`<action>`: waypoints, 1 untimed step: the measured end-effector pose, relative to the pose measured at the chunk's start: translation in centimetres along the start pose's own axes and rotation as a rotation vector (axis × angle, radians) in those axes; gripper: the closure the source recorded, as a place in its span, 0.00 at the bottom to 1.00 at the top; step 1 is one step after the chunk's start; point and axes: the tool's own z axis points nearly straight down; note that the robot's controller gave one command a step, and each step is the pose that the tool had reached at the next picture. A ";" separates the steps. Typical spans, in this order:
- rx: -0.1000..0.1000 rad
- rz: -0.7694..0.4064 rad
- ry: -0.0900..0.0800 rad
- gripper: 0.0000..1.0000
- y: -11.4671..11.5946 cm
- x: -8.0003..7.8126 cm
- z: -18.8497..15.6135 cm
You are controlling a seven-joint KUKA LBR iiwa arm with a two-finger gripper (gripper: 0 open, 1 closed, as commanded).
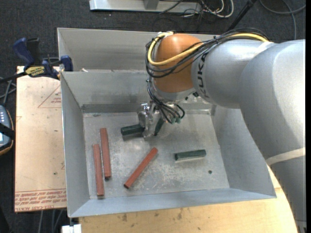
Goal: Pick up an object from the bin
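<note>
Camera view: gripper [148, 124] sits low at the right end of a dark green block [130, 130], which lies near the middle of the bin [73, 130]. Judgement: centre across the block's narrow width, close firmly, lift straight. Whether the claw is open or closed cannot be told; the block's right end is hidden beneath it.

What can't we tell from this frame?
- Left green block: its right end is covered by the gripper, so whether it is touched or gripped is unclear.
- Bin: the right wall and back right corner are hidden behind the arm.
- Bin floor under the wrist: hidden by it.
</note>
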 end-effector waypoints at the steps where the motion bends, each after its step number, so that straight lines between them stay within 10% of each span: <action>1: 0.000 -0.029 -0.001 1.00 0.0 0.0 -2.1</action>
